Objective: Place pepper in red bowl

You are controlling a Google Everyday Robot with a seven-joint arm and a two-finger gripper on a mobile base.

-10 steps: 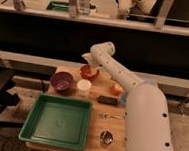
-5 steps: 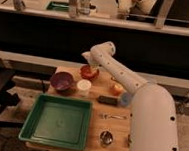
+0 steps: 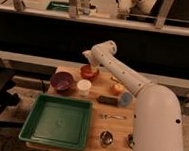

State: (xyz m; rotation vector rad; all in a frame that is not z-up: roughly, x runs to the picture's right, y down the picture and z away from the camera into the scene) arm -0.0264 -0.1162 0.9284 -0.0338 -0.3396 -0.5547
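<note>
The red bowl is small, orange-red and round, and stands at the back of the wooden table. My white arm reaches from the lower right and bends down over it. My gripper hangs well above the bowl's rim, mostly hidden by the wrist. A small orange-yellow round thing, perhaps the pepper, lies on the table to the right of the bowl, close under my forearm. I cannot tell whether the gripper holds anything.
A larger dark purple bowl and a white cup stand in front of the red bowl. A green tray fills the front left. A dark flat item, a blue thing, a utensil and a metal cup lie to the right.
The arm has shifted only slightly. The gripper stays over the red bowl. The things on the table have not moved.
</note>
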